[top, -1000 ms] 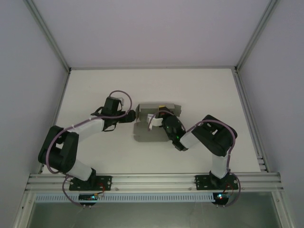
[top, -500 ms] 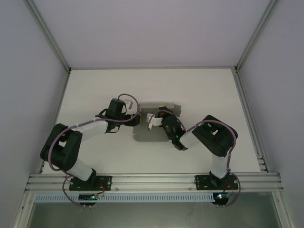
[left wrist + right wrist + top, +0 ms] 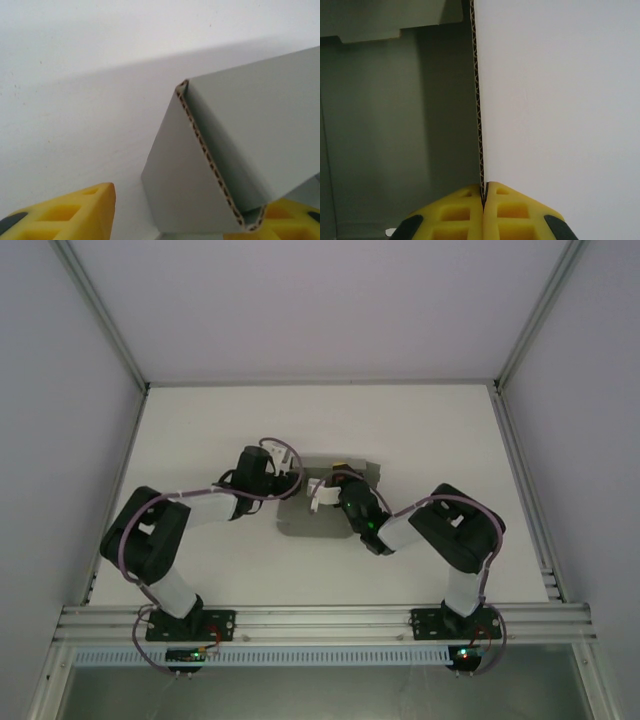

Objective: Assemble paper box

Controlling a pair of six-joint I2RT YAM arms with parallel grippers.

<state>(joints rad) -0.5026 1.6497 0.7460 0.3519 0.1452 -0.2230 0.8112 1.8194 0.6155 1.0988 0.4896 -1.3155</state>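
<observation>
Overhead cam: the left arm (image 3: 190, 510) comes off the near edge of the white tabletop (image 3: 200, 430) and bends right, w/ the left gripper (image 3: 283, 480) at the left side of the paper box (image 3: 305, 520). The box, plain grey card, sits at about the ctr of the tabletop, well apart from every edge. It is part-folded, w/ a flat panel toward the near edge and raised walls on its far side.

Left wrist cam: the left gripper (image 3: 190, 212) has its jaws apart, astride a folded corner of the paper box (image 3: 240, 135). One yellow finger (image 3: 70, 215) stands clear of the card w/ bare tabletop btwn. The other shows just behind the card's lower edge at the right, and whether it touches can't be told. The corrugated core shows along the cut edge of the fold.

Further right on the overhead cam, the right gripper (image 3: 340, 475) is over the box's far half.

Right wrist cam: the right gripper (image 3: 484, 197) is pinched tight on the thin edge of an upright wall of the paper box (image 3: 395, 125), w/ its yellow fingertips (image 3: 455, 215) pressed together on the card. Grey card lies left of that wall, white tabletop (image 3: 560, 100) to its right.

The right arm (image 3: 460, 530) folds back from the box to its base at the near edge
</observation>
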